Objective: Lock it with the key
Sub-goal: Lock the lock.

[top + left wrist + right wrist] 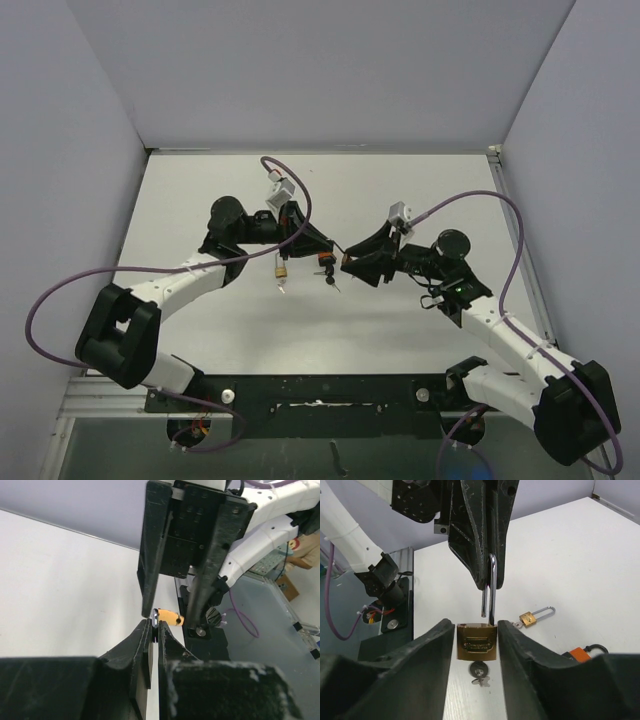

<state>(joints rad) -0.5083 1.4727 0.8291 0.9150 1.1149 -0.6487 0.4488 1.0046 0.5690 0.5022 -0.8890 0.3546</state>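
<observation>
A brass padlock [476, 642] hangs above the table with its steel shackle [492, 587] open, one leg out of the body. A key [479, 670] sticks out of its underside. My right gripper [476, 626] is open around the brass body, one finger on each side. My left gripper [154, 625] is shut on the top of the shackle [156, 617]; its fingers show from above in the right wrist view [485, 555]. In the top view the left gripper [322, 250] and the right gripper [343, 263] meet at the table's middle.
A small brass padlock [535, 616] with a long shackle lies on the white table just behind, also in the top view [282, 268]. The hanging padlock's body sits by my right finger and shows in the left wrist view [169, 617]. Grey walls enclose the table [420, 190].
</observation>
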